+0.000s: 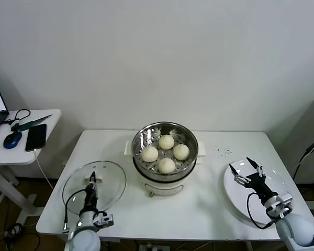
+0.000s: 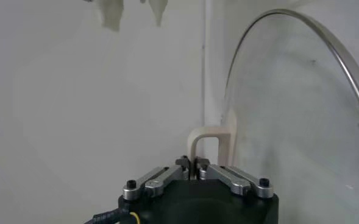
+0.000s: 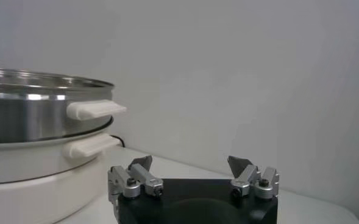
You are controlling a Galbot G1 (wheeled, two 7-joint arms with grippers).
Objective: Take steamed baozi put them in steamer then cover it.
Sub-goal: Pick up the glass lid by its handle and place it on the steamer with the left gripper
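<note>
Off to the far left, a side desk (image 1: 47, 119) with a phone (image 1: 35, 137) and a mouse (image 1: 12, 139), nothing to do with the job. Then on the left part of the white table (image 1: 199, 209), the cover (image 1: 102, 175): clear glass, metal rim, lying flat and not yet on the pot. Left gripper (image 1: 92, 180) right down on it, fingers pressed together and pinching the white oblong handle (image 2: 211, 145), as the left wrist view shows up close. Looks like the grab for the lid, judging from that. Middle of the table: the steamer (image 1: 141, 137), shiny steel basket on a white pot base with side handles, and all four steamed baozi (image 1: 166, 141) already sitting inside on the perforated floor, smooth off-white domes spaced in a rough diamond, not squashed. So loading seems done, only lifting the cover over and setting it down left. Probably worth keeping it level, since the rim has to land evenly on the basket edge. Further right, a flat white plate (image 1: 231, 193) near the table's edge, with the right gripper (image 1: 245, 168) hovering just above it, fingers spread wide and holding nothing, apparently idle.
</note>
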